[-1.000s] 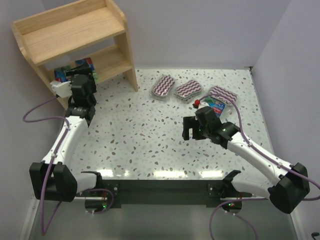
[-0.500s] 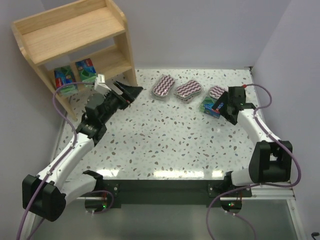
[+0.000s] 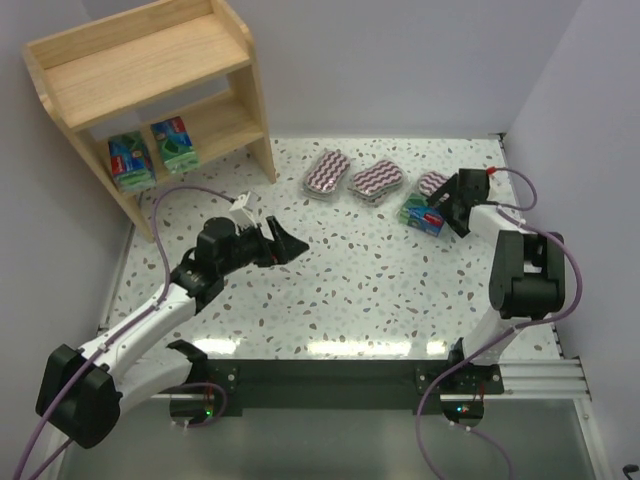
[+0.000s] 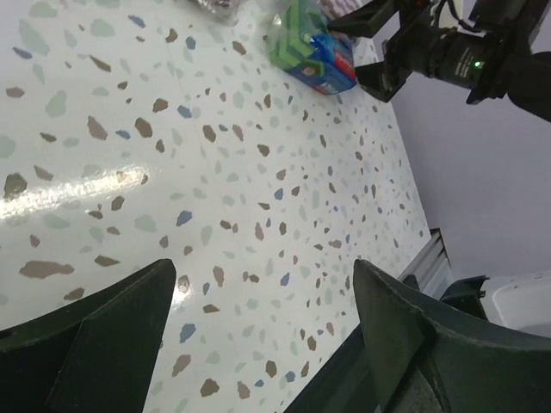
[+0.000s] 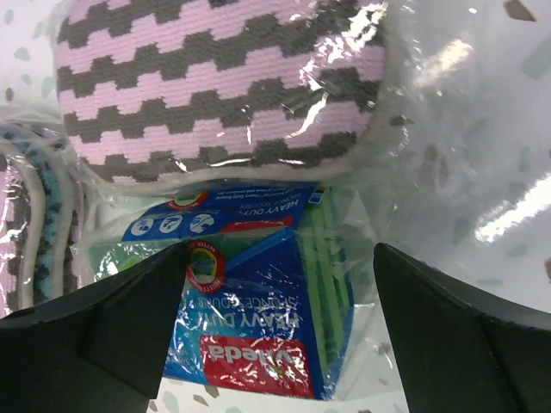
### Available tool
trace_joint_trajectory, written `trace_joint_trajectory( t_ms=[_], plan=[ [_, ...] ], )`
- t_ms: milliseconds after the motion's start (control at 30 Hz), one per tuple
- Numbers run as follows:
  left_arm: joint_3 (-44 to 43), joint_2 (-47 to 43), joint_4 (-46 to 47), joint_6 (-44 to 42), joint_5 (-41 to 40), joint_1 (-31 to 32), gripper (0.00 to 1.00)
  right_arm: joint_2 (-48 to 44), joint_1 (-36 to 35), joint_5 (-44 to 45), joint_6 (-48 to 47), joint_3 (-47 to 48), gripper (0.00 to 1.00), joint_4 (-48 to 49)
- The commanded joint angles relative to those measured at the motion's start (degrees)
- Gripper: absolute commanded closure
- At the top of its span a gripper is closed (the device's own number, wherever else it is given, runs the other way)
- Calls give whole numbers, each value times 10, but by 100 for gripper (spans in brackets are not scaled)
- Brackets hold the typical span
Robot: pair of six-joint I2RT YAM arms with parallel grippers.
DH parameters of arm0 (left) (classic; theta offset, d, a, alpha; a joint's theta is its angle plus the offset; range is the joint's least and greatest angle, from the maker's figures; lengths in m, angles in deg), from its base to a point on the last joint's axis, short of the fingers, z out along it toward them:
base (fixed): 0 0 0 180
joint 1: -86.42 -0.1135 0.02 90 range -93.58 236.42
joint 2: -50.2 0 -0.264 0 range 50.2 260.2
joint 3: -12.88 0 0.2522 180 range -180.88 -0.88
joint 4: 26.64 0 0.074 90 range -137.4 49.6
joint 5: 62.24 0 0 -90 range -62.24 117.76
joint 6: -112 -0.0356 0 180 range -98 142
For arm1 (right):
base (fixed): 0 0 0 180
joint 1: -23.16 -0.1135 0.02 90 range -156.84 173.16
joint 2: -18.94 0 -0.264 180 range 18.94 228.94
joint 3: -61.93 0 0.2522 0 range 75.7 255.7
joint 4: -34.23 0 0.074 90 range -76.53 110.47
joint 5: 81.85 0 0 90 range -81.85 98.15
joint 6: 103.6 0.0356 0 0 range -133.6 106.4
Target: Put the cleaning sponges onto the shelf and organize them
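Green-and-blue, the small sponge pack (image 5: 258,318) lies on the terrazzo table (image 3: 340,290) at its far right. It sits between the fingers (image 5: 95,335) of my right gripper (image 3: 447,205), which stand wide apart on either side and are not clamped on it. Seen from above, its long axis runs roughly left to right, with the red-labelled end toward my fingers; at my wrist the print reads upside down. A zigzag sponge pack (image 5: 224,86) lies against its far edge, stripes running across. Two more zigzag packs (image 3: 327,172) (image 3: 374,180) lie to the left, long axes slanting toward the far right. Two green-blue packs (image 3: 130,160) (image 3: 175,143) stand side by side on a lower tier of the wooden shelf (image 3: 140,60). My left gripper (image 4: 263,267) hangs over mid-table pointing right, jaws apart and empty.
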Motion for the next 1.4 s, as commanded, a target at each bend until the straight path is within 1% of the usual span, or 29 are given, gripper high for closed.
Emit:
trace_joint_trajectory(
  t_ms=[0, 33, 133, 167, 233, 267, 333, 367, 533, 567, 600, 667, 733, 767, 800, 833, 900, 933, 967, 1000, 1133, 1200, 1367],
  plan=[
    [25, -20, -33, -35, -11, 1, 11, 25, 0, -44, -7, 7, 9, 62],
    [28, -22, -40, -38, -18, 1, 11, 25, -1, -57, -11, 1, 11, 69],
    [28, -37, -82, -51, -57, 1, 11, 8, -6, -117, -17, -23, 14, 82],
    [27, -41, -97, -56, -82, 1, 11, 4, -15, -148, -25, -25, 15, 80],
    [24, -40, -104, -69, -96, 1, 11, -15, -27, -163, -36, -33, 16, 69],
    [24, -32, -102, -77, -100, 1, 11, -21, -64, -167, -47, -35, 16, 61],
    [17, -18, -101, -87, -97, 2, 11, -38, -95, -170, -52, -40, 16, 51],
    [16, 0, -92, -96, -94, 1, 11, -41, -130, -173, -56, -40, 16, 51],
    [10, 60, -56, -115, -71, 1, 11, -28, -232, -177, -31, -14, 16, 47],
    [8, 81, -31, -123, -67, 1, 11, -14, -265, -179, -33, -7, 16, 47],
    [2, 91, -26, -126, -71, 1, 11, -5, -281, -181, -38, 3, 17, 47],
    [-17, 116, -32, -137, -92, 1, 11, 35, -317, -187, -55, 42, 17, 32],
    [-29, 125, -45, -143, -114, 1, 11, 58, -336, -191, -66, 78, 18, 11],
    [-40, 124, -46, -147, -134, 1, 11, 67, -339, -190, -67, 84, 18, 6],
    [-43, 123, -46, -150, -139, 1, 11, 65, -339, -191, -68, 87, 18, 5],
    [-46, 120, -66, -150, -142, 2, 11, 61, -340, -191, -78, 85, 18, 2],
    [-48, 109, -71, -150, -141, 1, 11, 30, -339, -177, -95, 86, 18, -42],
    [-47, 100, -75, -147, -140, 1, 11, 9, -338, -163, -117, 82, 17, -54],
    [-42, 94, -76, -144, -138, 1, 11, -9, -337, -128, -127, 79, 16, -67],
    [-36, 88, -77, -143, -136, 1, 11, -41, -335, -118, -136, 79, 14, -79],
    [-13, 60, -71, -130, -136, 1, 11, -63, -317, -57, -181, 121, 12, -166],
    [-5, 50, -69, -124, -135, 1, 11, -51, -308, -50, -195, 159, 10, -190],
    [-6, 48, -75, -121, -133, 1, 11, 52, -299, -57, -253, 256, 9, -206]
  ],
)
